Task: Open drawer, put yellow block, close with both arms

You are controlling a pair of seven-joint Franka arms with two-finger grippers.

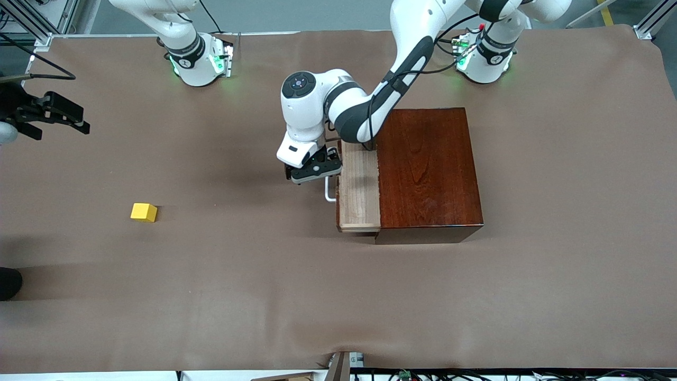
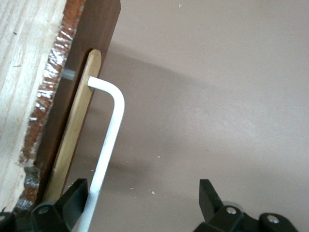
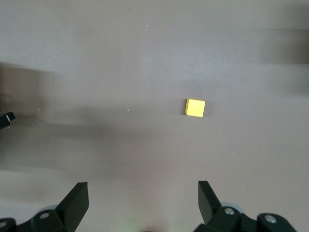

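Table: brown paper-covered table [image 1: 264, 296], carrying one box and one block; two white arms stand at its robot edge.
Box: one glossy reddish-brown wooden box [image 1: 428, 169], toward the left arm's end of the table.
Drawer: one sliding drawer of pale wood [image 1: 359, 190], pulled partly out of the box toward the right arm's end, its pale inside showing from above.
Handle: one white U-shaped bar handle [image 2: 107, 145] on the dark drawer front, fixed over a pale wooden strip.
Block: one small bright-yellow cube [image 1: 144, 212], lying alone on the table, well apart from the drawer, toward the right arm's end and slightly nearer the front camera than the handle.
Left claw: black two-finger left claw [image 1: 316, 170], at the drawer front; its two fingers stand wide apart with the handle bar just inside one finger [image 2: 72, 198], not squeezed.
Right claw: black right claw [image 1: 58, 114], up in the air over the table's edge at the right arm's end; two fingers spread wide, holding nothing, the yellow cube [image 3: 195, 107] on the table below it.
Arms: two, left one reaching to the drawer, right one waiting.
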